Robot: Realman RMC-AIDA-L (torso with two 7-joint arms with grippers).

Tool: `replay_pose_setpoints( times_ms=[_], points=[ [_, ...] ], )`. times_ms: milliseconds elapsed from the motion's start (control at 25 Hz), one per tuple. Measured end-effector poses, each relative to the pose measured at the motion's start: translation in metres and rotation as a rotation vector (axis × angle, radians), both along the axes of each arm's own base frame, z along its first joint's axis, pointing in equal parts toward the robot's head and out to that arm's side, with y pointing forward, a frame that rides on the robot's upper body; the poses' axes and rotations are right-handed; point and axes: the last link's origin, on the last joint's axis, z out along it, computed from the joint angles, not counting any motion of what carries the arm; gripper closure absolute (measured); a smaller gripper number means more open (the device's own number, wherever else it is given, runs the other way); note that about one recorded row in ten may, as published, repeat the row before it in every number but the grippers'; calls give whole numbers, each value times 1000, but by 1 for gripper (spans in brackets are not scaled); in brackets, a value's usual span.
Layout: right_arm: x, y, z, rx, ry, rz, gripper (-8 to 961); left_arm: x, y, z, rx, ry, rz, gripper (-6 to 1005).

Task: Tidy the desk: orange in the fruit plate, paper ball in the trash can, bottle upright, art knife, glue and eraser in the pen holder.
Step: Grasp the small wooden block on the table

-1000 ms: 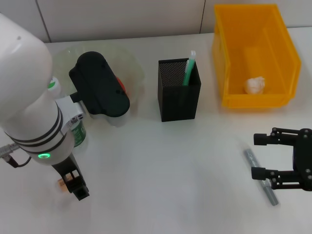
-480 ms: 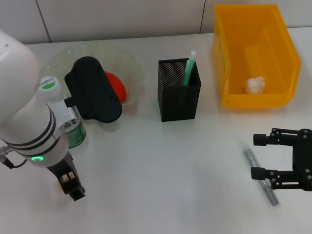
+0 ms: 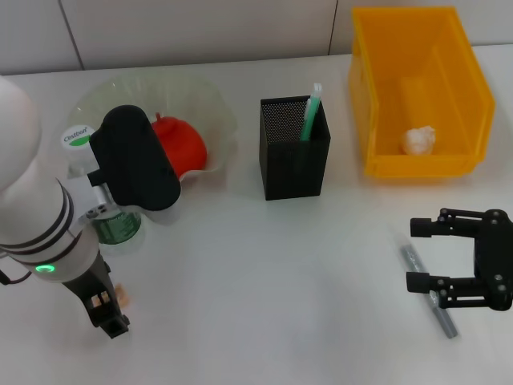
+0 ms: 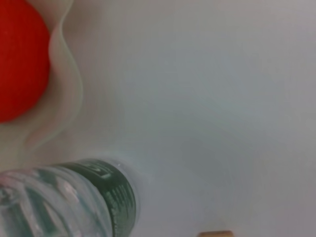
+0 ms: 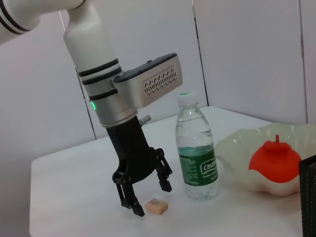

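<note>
Right wrist view, small tan block eraser (image 5: 157, 206)

Clear ribbed plastic bottle (image 5: 197, 153): glossy, green paper-look label, white-and-green plastic cap. Translucent wavy-edged plastic fruit plate (image 3: 212, 104): smooth, slightly frosted. Orange-red fruit (image 3: 180, 144) in it: smooth, plastic-looking sheen. Black square mesh pen holder (image 3: 294, 164): perforated metal look, matt. Green-and-white glue stick (image 3: 310, 112) inside: smooth plastic. Yellow plastic bin (image 3: 417, 88): glossy, hard, smooth walls. White crumpled paper ball (image 3: 419, 140): rough, creased, matt. Grey slim art knife (image 3: 429, 290): metallic, dull satin finish. Small tan eraser block (image 5: 156, 206): matt, rubbery. White desk surface (image 3: 264, 273): smooth, low sheen. Left gripper (image 5: 143, 190): matt black plastic fingers; arm shell glossy white. Right gripper (image 3: 421, 254): matt black.
</note>
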Motion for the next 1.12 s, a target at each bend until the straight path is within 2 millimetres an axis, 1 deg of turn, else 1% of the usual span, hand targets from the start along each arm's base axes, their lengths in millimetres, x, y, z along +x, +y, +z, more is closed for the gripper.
replay_pose_setpoints(
  times_ms=[200, 400, 800, 1040, 1120],
  points=[
    [0, 0, 0, 0, -1, 0, 209, -5, 1, -3, -6, 9, 14, 218],
    [0, 0, 0, 2, 0, -2, 209, -4, 5, -5, -9, 6, -4, 224],
    [0, 1, 1, 5, 0, -4, 210, -9, 8, -10, -27, 30, 22, 237],
    [1, 1, 1, 6, 0, -5, 210, -8, 9, -9, -24, 27, 21, 443],
    [0, 1, 1, 4, 0, -4, 210, -8, 9, -9, -22, 29, 21, 451]
  ],
)
